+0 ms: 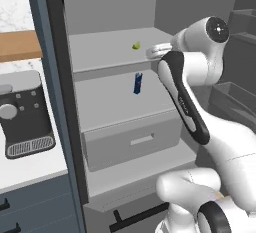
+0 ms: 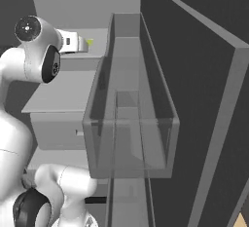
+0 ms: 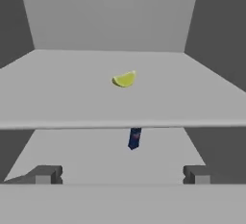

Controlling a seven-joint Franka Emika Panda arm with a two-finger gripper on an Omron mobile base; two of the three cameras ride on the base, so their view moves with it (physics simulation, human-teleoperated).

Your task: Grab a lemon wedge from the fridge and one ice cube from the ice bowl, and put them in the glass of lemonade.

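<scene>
The fridge (image 1: 112, 7) stands open in front of me. A small yellow-green lemon wedge (image 1: 136, 45) (image 2: 90, 41) (image 3: 125, 79) lies on its upper grey shelf, near the middle. My gripper (image 1: 156, 51) (image 2: 80, 43) (image 3: 122, 175) is at the front edge of that shelf, level with it and a short way in front of the wedge. It is open, with nothing between its fingertips (image 3: 48, 174). The ice bowl and the glass of lemonade are out of view.
A small upright blue can (image 1: 138, 83) (image 3: 134, 138) stands on the shelf below. Under it is a grey drawer (image 1: 132, 139). The open fridge door's clear bin (image 2: 129, 123) juts out on the right. A coffee machine (image 1: 25, 114) sits on the counter to the left.
</scene>
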